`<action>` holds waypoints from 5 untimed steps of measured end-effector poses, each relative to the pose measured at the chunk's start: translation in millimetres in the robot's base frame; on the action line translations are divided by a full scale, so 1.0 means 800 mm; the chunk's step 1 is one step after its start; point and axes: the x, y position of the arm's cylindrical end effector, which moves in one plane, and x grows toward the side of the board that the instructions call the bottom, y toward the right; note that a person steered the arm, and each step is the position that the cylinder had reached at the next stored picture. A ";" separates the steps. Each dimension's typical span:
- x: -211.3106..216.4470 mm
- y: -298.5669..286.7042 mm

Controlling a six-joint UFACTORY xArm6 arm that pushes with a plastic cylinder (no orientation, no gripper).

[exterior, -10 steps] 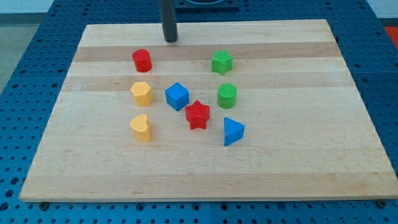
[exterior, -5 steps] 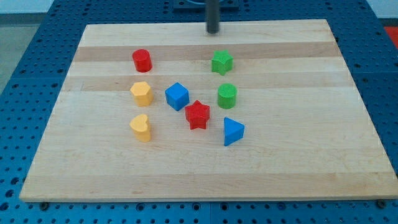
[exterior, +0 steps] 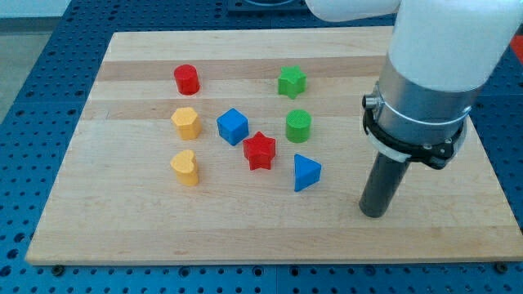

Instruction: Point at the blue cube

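The blue cube [exterior: 233, 126] sits near the middle of the wooden board [exterior: 122, 220]. My tip [exterior: 373, 212] rests on the board at the view's lower right, far to the right of the blue cube and below it. The nearest block to my tip is the blue triangular block [exterior: 306, 172], a little to its left. The white arm body fills the view's upper right above the rod.
Around the blue cube lie a red star [exterior: 260, 150], a green cylinder [exterior: 298, 126], a green star [exterior: 292, 82], a red cylinder [exterior: 186, 79], a yellow hexagonal block [exterior: 185, 122] and a yellow heart [exterior: 185, 167].
My tip has moved from the board's top edge, first rightward along it, then down to the view's lower right. The arm body now shows. No block has moved.
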 end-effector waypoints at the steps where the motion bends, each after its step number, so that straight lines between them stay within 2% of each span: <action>1: 0.027 -0.038; 2: 0.055 -0.133; 3: 0.066 -0.181; 4: 0.035 -0.188; 5: -0.022 -0.188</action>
